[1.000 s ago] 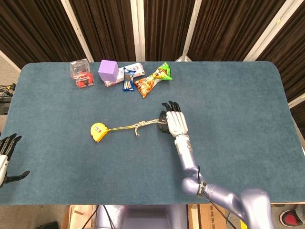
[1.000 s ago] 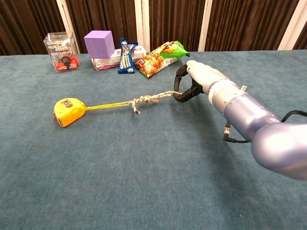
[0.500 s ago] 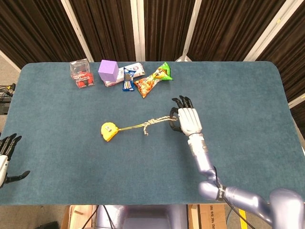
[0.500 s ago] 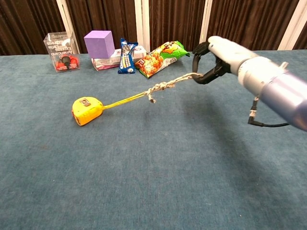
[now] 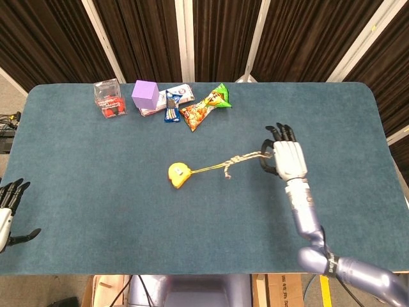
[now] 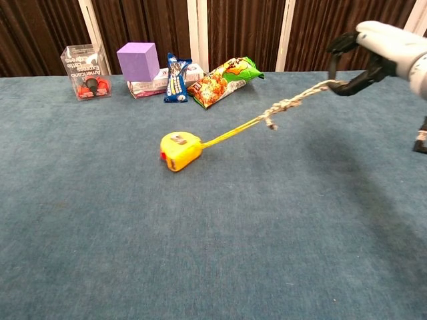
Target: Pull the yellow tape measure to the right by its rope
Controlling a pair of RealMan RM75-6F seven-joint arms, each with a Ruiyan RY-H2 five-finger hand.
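Note:
The yellow tape measure lies near the middle of the blue table. Its yellow tape and knotted pale rope run up and to the right, taut and lifted off the cloth. My right hand pinches the rope's far end between thumb and finger, raised above the table at the right. My left hand hangs off the table's left edge with its fingers apart, holding nothing.
Along the back edge stand a clear box of red parts, a purple cube, a blue snack packet and an orange-green chip bag.
My right hand has moved right and risen, dragging the tape measure by the rope from the left part of the table toward its middle. The left hand has stayed still.

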